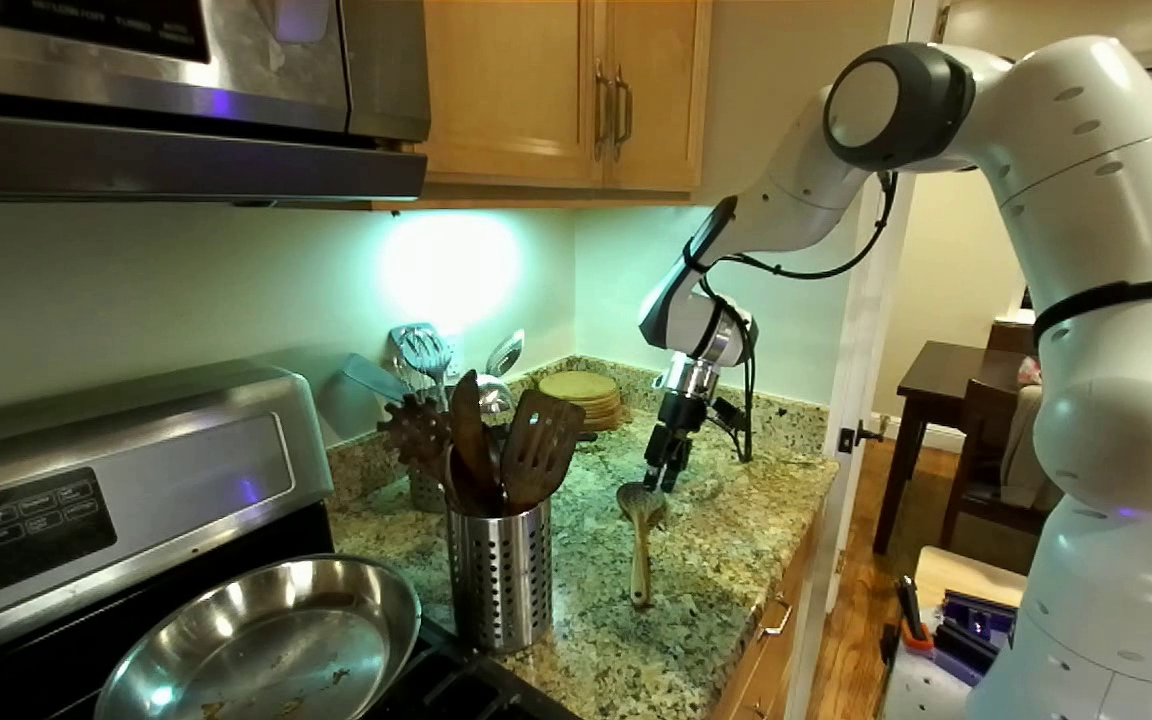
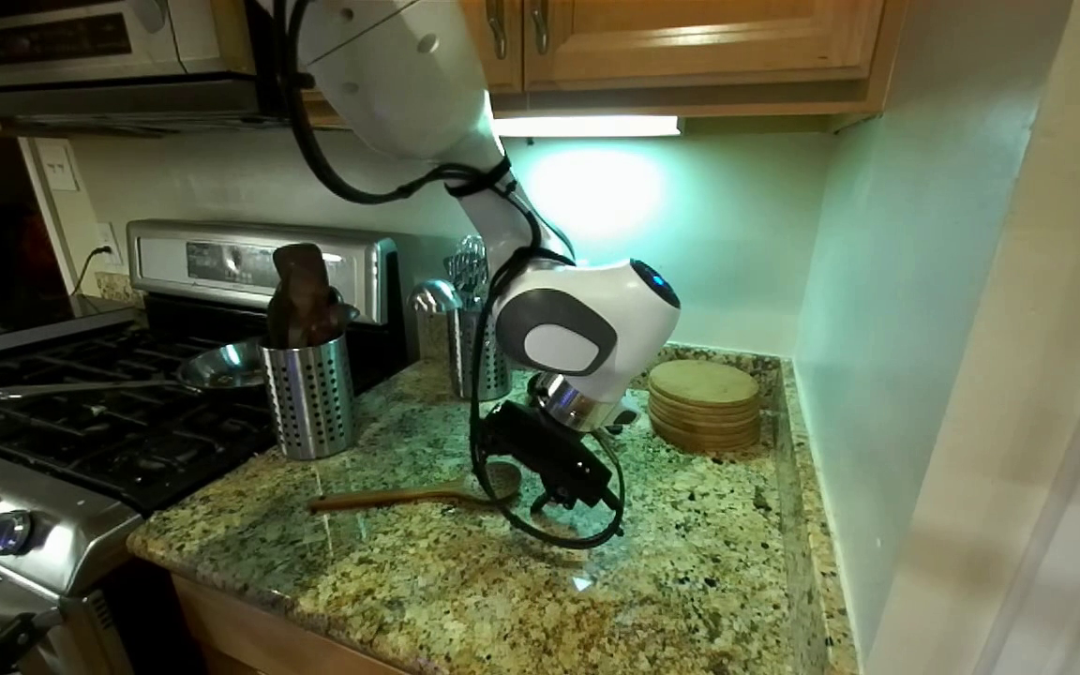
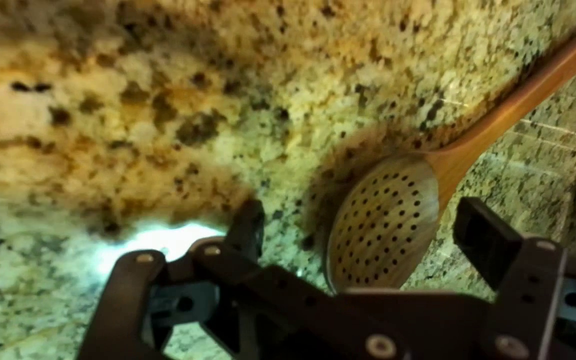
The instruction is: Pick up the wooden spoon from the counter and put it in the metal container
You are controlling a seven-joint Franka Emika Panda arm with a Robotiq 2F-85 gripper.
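Note:
The wooden spoon lies on the granite counter; its long handle points toward the stove side. Its bowl is dotted with small dark holes. My gripper is open, with one finger on each side of the bowl in the wrist view and nothing gripped. In an exterior view the gripper points down at the bowl end; whether it touches the spoon I cannot tell. The metal container is a perforated steel cylinder holding dark wooden utensils; it also shows in an exterior view.
A second steel holder with metal utensils stands further back. A stack of round wooden boards sits near the corner. A steel frying pan rests on the stove beside the container. Wooden cabinets hang above the counter.

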